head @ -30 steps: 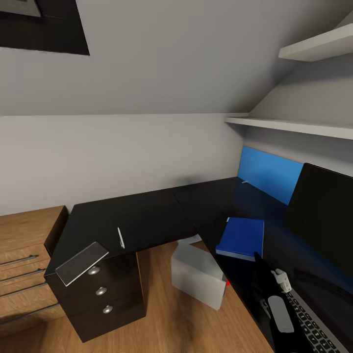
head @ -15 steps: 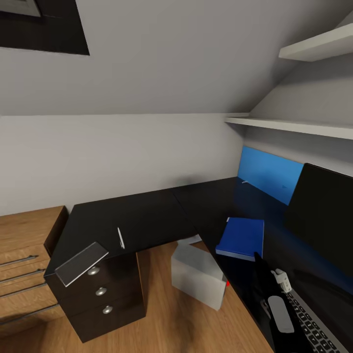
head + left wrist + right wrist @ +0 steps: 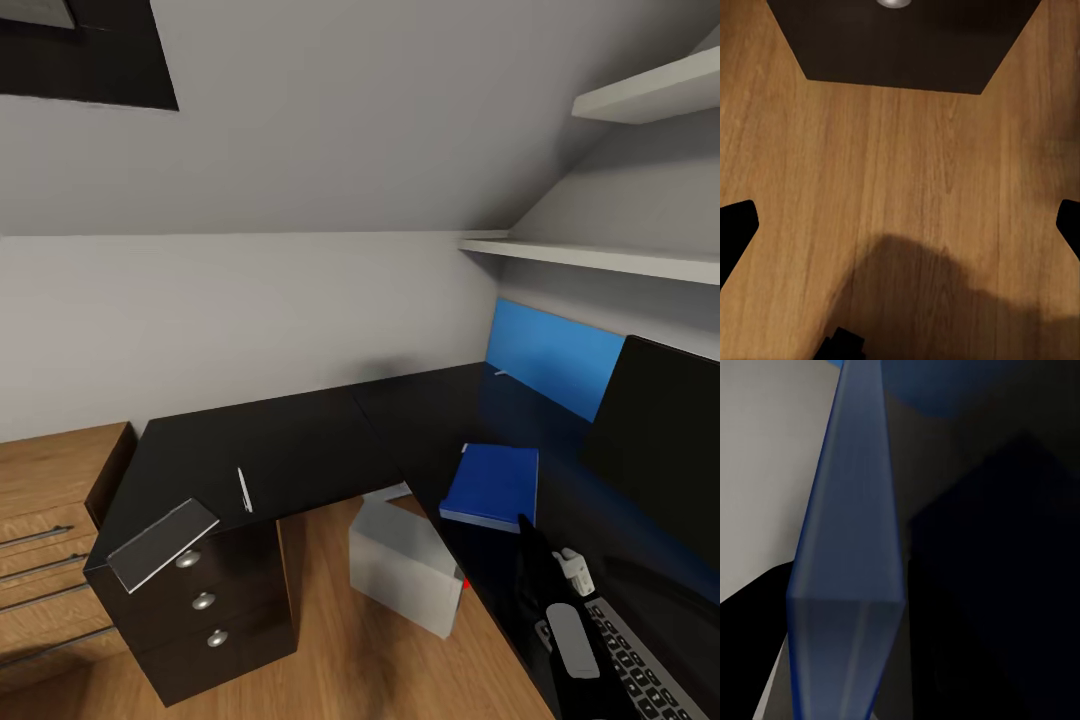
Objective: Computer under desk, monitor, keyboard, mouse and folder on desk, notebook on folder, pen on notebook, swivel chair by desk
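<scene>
Head view: we've got the black L-shaped desk (image 3: pixel 300 440) wrapping the corner. Blue folder (image 3: pixel 493 485) lies flat on the right wing, w/ the monitor (image 3: pixel 655 450) standing near it on the right. Keyboard (image 3: pixel 640 665) sits at the bottom-right edge, mouse (image 3: pixel 572 640) just beside it. Over on the left wing, the pen (image 3: pixel 244 490) rests on top, and the grey notebook (image 3: pixel 162 543) hangs partly over the front corner above the drawers (image 3: pixel 205 600). White computer (image 3: pixel 405 562) stands on the wood floor (image 3: pixel 360 660) under the desk's inner corner. Left wrist view: dark fingertips (image 3: pixel 735 232) spread wide, well apart, above the floor. Right wrist view: blue edge up close; can't tell that claw's state.
</scene>
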### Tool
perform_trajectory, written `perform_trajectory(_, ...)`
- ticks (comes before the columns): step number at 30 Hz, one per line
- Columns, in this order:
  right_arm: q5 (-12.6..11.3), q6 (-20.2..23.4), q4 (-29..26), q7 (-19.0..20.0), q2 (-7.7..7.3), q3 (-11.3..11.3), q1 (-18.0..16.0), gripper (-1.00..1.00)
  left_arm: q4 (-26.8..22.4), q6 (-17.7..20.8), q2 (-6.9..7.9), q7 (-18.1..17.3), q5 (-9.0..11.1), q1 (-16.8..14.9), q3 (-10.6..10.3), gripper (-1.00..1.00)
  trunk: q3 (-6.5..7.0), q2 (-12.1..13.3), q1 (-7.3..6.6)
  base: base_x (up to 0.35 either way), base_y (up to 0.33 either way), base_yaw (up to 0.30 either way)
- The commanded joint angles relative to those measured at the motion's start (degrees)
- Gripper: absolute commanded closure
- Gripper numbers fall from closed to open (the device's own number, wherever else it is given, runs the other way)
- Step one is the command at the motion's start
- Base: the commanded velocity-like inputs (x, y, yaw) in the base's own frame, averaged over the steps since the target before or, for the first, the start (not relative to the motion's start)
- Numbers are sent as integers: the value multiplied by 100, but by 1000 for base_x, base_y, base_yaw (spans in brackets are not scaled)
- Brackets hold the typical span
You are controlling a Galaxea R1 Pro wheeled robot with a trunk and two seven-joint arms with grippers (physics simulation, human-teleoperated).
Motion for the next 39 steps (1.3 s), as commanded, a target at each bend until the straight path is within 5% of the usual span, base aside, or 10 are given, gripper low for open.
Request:
perform_trajectory(1,-58,25,0,34,6,-22,-6,100,0,-13,-3,3,60,-3,7,-100,-6,-4,0,0,0,0)
perform_trajectory(2,-58,25,0,33,6,-22,-6,-100,3,-13,-3,3,60,-3,8,-100,-6,-4,0,0,0,0)
perform_trajectory(24,-58,25,-19,34,6,-24,-6,-100,7,-14,-3,3,60,-3,14,-100,-6,-4,0,0,0,0)
perform_trajectory(39,-66,27,-124,43,6,-23,-6,-100,21,-14,-3,10,53,-3,10,-100,263,598,-330,0,0,0)
